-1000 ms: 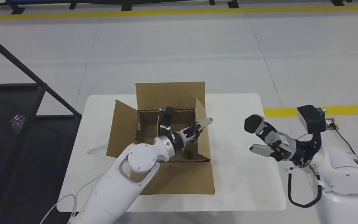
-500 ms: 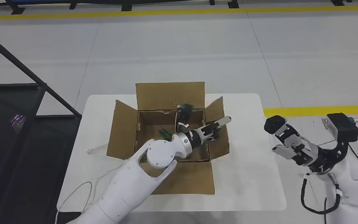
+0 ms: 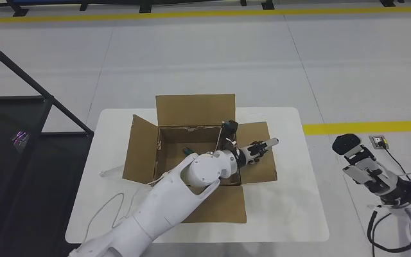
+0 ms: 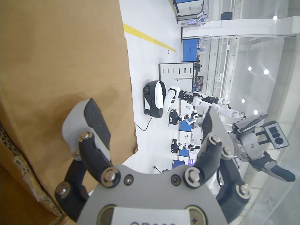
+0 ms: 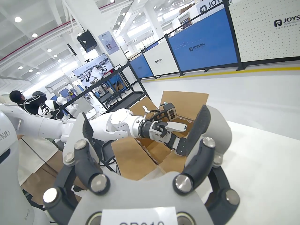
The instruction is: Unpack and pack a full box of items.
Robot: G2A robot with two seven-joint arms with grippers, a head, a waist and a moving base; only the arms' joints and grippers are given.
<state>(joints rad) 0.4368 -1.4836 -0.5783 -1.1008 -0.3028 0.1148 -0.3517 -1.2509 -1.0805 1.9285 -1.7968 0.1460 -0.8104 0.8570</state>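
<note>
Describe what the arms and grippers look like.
The left arm has smooth white shells and a black wrist section. The left gripper and right gripper each have a grey metal base with screws, black linkages and two pale-backed fingers with dark pads.

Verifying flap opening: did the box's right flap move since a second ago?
Yes. The right flap swung outward and down, away from the fixed back flap.

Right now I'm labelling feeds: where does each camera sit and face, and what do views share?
Top view: overhead, facing down at the white table, open brown cardboard box, left gripper, right gripper.
Left wrist view: on left wrist, facing past its open fingers and a box flap into the hall.
Right wrist view: on right wrist, facing back across its open fingers at the box.
Shared: each wrist view catches the other gripper.
</note>
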